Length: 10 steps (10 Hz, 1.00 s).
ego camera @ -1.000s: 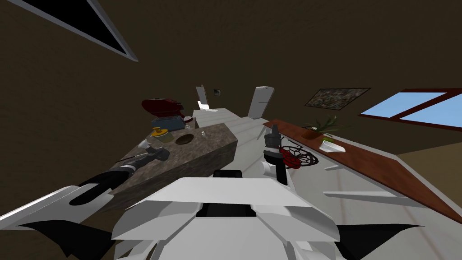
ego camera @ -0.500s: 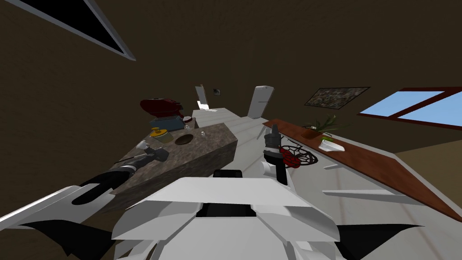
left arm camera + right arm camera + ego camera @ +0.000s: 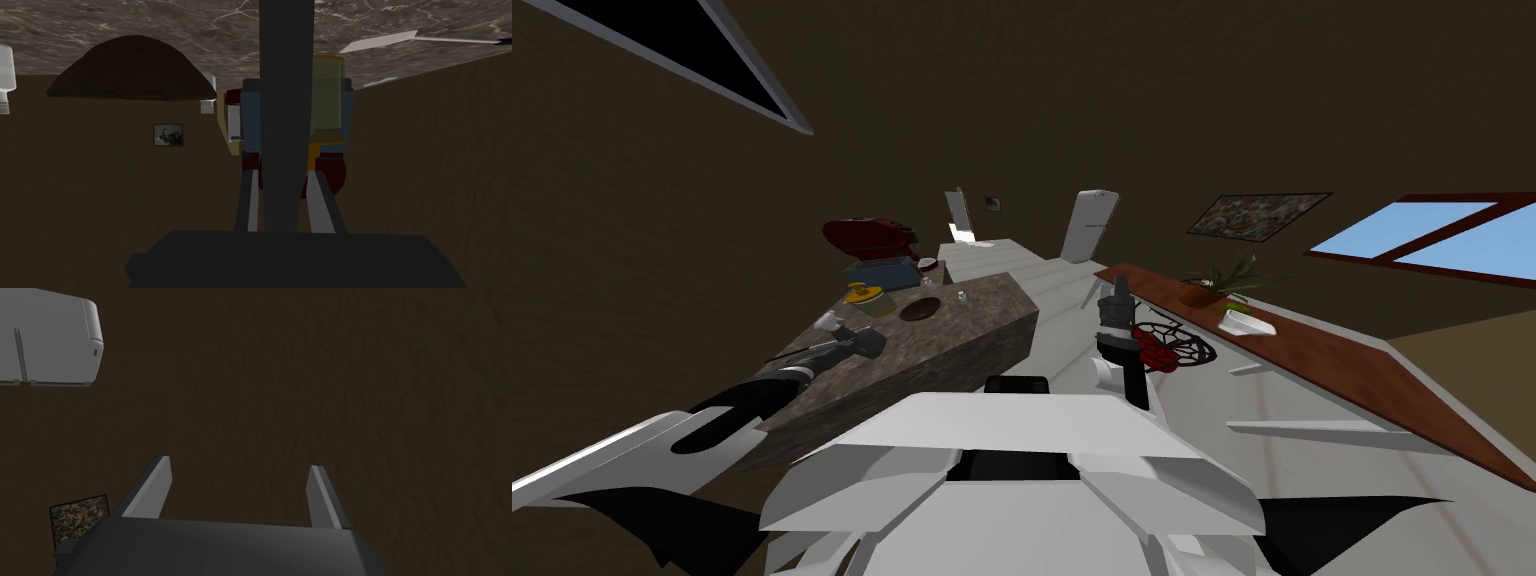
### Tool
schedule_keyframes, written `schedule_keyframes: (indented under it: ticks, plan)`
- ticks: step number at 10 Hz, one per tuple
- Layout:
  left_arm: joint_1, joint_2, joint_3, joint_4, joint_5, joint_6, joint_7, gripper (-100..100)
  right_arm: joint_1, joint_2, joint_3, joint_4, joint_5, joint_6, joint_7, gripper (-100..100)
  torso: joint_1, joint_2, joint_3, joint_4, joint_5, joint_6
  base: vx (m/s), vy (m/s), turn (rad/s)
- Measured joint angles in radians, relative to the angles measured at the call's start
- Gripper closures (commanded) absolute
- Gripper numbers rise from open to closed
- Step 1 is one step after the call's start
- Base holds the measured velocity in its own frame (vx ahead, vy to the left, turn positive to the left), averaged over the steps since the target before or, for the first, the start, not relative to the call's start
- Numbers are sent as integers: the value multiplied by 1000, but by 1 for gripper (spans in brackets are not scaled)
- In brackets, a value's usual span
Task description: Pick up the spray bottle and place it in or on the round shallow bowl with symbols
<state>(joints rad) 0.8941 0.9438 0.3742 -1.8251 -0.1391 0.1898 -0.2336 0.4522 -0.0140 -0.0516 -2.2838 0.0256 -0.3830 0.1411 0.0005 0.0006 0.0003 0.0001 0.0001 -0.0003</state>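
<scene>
Left gripper [image 3: 282, 174]: my two fingers stand narrow and press the sides of a tall dark grey body between them. I take this body for the spray bottle [image 3: 286, 100].
Spray bottle: it is held in my left gripper, over the near part of the marble counter [image 3: 962, 335]. It runs from the fingers far past their tips. I cannot tell if its end touches the stone.
Left arm: it reaches from my left side over the near corner of the counter, with the hand low above the top.
Bowl [image 3: 920, 310]: round, shallow and dark brown. It lies on the counter, beyond my left gripper and apart from it. I cannot make out whether there are symbols on it.
Things behind the bottle: a jar [image 3: 328, 95] with a yellowish wall and an orange-yellow lid, a blue-grey box [image 3: 250, 120] and a dark red pot [image 3: 330, 172]. They stand near one another at the far part of the counter.
Small white bottles: one [image 3: 208, 92] is just beside the rim of the bowl, the other [image 3: 5, 70] is on the bowl's other side.
Right gripper [image 3: 239, 465]: the fingers stand wide apart. In the head view this arm is raised in front of me, to the right of the counter.
</scene>
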Motion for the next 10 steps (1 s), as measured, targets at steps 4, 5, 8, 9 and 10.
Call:
schedule_keyframes:
  ticks: [4,5,8,9,10]
  plan:
    - [39,4,33,1,45,59,-8,100,0,0,0,0,0,0,0,0,-14,4,0,-4,10,0,-48,-162,-129]
    - [52,12,38,3,64,82,-9,100,0,0,0,0,0,0,0,0,-16,4,-1,-5,13,0,-19,-199,-127]
    - [101,21,60,13,121,138,-11,100,0,0,0,0,0,0,0,0,-12,4,-2,-6,17,0,-48,-171,-149]
    - [124,30,72,9,145,162,-11,100,0,0,0,0,0,0,0,0,-12,3,-2,-6,17,-1,-36,-175,-141]
    - [136,36,80,7,164,191,-11,100,0,0,0,0,0,0,0,0,-12,3,-2,-6,17,-1,-15,-188,-169]
